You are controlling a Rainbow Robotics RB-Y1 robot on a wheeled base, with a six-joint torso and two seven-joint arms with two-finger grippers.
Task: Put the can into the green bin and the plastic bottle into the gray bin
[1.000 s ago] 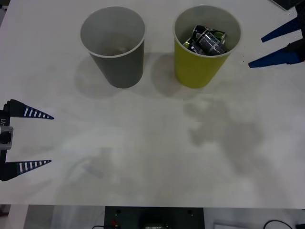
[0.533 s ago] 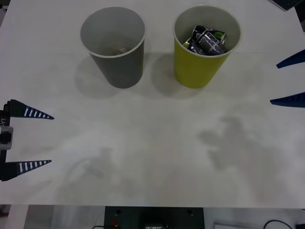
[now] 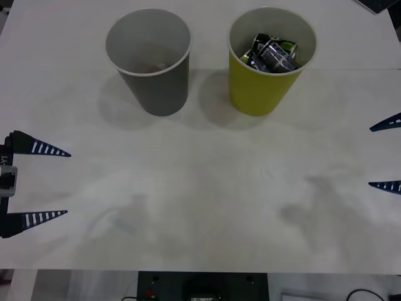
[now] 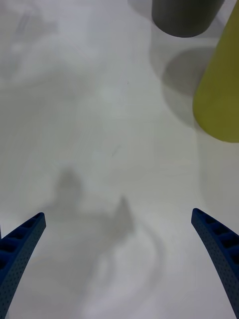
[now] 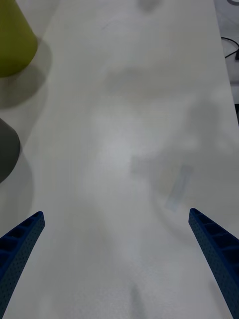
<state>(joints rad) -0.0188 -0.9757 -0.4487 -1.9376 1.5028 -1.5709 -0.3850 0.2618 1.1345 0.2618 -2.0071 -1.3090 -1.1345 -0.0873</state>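
Note:
The dark can point(image 3: 273, 52) lies inside the yellow-green bin point(image 3: 260, 88) at the back right. To its left stands the gray bin point(image 3: 156, 84); a faint pale shape lies at its bottom, and I cannot tell whether that is the plastic bottle. My right gripper point(image 3: 370, 157) hangs open and empty at the right edge, well in front of the green bin. My left gripper point(image 3: 67, 183) is open and empty at the left edge. The right wrist view has its gripper point(image 4: 118, 214) over bare table, with the green bin point(image 4: 221, 99) and gray bin point(image 4: 184, 17) ahead. The left wrist gripper point(image 5: 116, 213) faces bare table, with both bins point(image 5: 12, 40) point(image 5: 7, 149) off to the left.
The white table point(image 3: 200, 169) stretches between the two grippers and in front of the bins. A dark box point(image 3: 200, 285) sits below the table's near edge. A dark object point(image 3: 382, 5) pokes in at the far right corner.
My right gripper has drawn back from beside the green bin toward the near right edge, staying open. The left arm has not moved.

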